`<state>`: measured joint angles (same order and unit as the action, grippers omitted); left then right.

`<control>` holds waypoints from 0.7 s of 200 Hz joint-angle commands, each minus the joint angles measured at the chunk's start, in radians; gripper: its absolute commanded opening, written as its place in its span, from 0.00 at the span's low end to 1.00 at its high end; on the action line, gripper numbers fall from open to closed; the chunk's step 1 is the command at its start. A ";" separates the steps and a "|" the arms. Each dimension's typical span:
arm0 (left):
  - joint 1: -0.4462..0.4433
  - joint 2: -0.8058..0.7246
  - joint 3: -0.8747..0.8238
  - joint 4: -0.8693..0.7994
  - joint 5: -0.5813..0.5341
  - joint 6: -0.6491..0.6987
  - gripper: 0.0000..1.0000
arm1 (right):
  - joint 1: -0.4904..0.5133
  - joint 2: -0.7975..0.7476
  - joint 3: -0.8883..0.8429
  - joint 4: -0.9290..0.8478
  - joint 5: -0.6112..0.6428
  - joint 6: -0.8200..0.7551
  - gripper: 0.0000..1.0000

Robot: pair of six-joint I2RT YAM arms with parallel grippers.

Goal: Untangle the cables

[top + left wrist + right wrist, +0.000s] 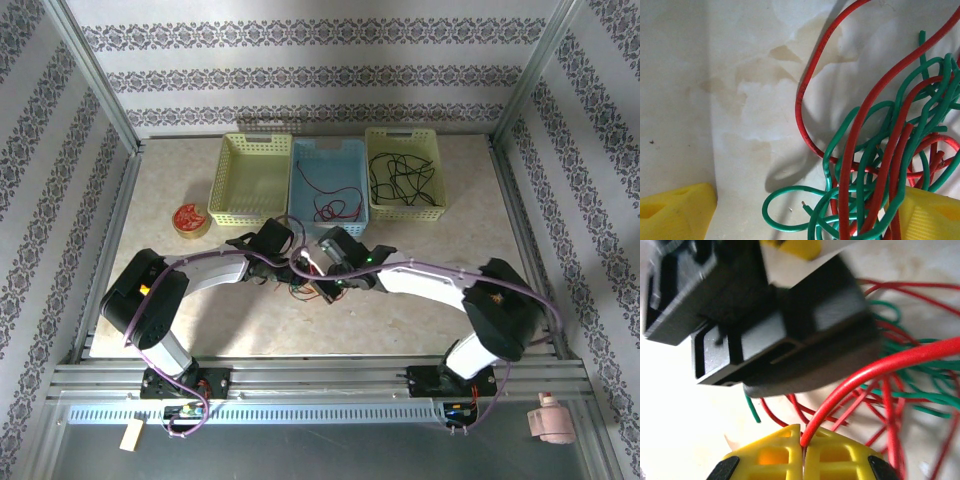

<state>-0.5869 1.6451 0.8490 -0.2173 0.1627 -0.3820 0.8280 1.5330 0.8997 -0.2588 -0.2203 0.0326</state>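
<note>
The cables lie in a red and green tangle (298,290) on the table between my two grippers. My left gripper (805,220) is open just above the table. Its yellow fingertips (675,212) stand wide apart on either side of green loops (790,192) and red strands (805,100), without closing on them. My right gripper (802,450) is shut, pinching one red cable (880,367) that arcs up to the right from between its yellow fingers. In the top view the left gripper (280,258) and right gripper (320,278) nearly touch.
Three baskets stand at the back: a yellow-green one (250,178), a blue one (327,160) holding a red cable, and another yellow-green one (404,140) holding black cables. A red-and-yellow disc (190,218) lies at the left. The left gripper's black body (780,330) hangs close over my right fingers.
</note>
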 commanded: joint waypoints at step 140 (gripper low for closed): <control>-0.002 0.045 -0.065 -0.027 -0.010 0.016 0.89 | -0.156 -0.456 0.296 0.065 0.466 -0.032 0.00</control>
<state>-0.5873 1.6451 0.8379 -0.2024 0.1558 -0.3721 0.6762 1.1137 1.1172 -0.2588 0.1333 0.0643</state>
